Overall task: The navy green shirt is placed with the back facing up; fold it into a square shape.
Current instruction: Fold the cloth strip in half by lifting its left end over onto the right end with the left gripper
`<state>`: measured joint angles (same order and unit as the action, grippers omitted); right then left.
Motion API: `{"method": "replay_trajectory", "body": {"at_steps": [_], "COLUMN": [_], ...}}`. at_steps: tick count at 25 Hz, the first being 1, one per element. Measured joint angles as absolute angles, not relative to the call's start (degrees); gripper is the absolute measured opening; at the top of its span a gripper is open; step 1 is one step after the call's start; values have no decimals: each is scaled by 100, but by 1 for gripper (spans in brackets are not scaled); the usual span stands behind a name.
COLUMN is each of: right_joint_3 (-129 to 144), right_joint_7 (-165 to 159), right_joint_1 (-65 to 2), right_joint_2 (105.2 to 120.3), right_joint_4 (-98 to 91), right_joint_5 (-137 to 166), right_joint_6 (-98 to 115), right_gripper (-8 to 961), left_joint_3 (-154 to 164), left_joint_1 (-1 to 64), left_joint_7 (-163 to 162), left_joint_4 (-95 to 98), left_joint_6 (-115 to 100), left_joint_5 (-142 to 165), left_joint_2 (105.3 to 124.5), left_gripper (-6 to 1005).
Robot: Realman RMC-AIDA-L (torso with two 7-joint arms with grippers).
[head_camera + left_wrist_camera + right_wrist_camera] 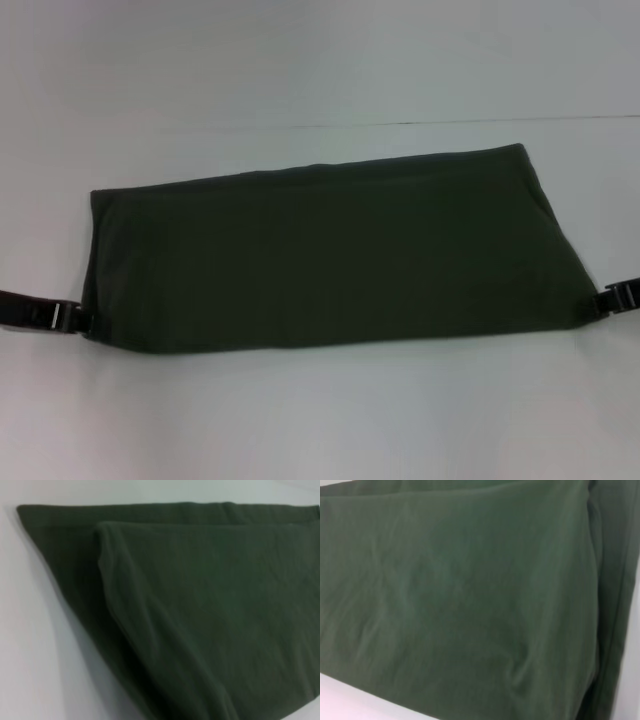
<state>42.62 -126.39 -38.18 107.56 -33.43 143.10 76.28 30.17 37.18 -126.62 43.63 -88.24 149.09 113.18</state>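
The left claw (pixel 82 320) and right claw (pixel 597 300) each meet a near corner of the navy green shirt (pixel 330 255), grip state unclear; the folded band lies lengthwise between them on the desk (pixel 320 420).

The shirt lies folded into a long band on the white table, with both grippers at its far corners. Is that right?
Not quite. In the head view the shirt is a long folded band on the white table, but the left gripper and right gripper sit at its near corners, not the far ones.
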Motion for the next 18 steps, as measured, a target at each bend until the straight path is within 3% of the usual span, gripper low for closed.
{"method": "replay_trajectory", "body": {"at_steps": [18], "right_joint_3": [3855], "right_joint_7": [-12564], "right_joint_1": [-3406], "right_joint_2": [10829], "right_joint_4": [-3577], "right_joint_5": [14306], "right_joint_6": [8132], "right_gripper": [44], "left_joint_3": [3040], "left_joint_1": [3912], "left_joint_7": [-12729], "left_joint_4": [4421], "left_joint_6": [-8971], "left_joint_5": [15266], "left_joint_2": [11234], "left_gripper": [18]}}
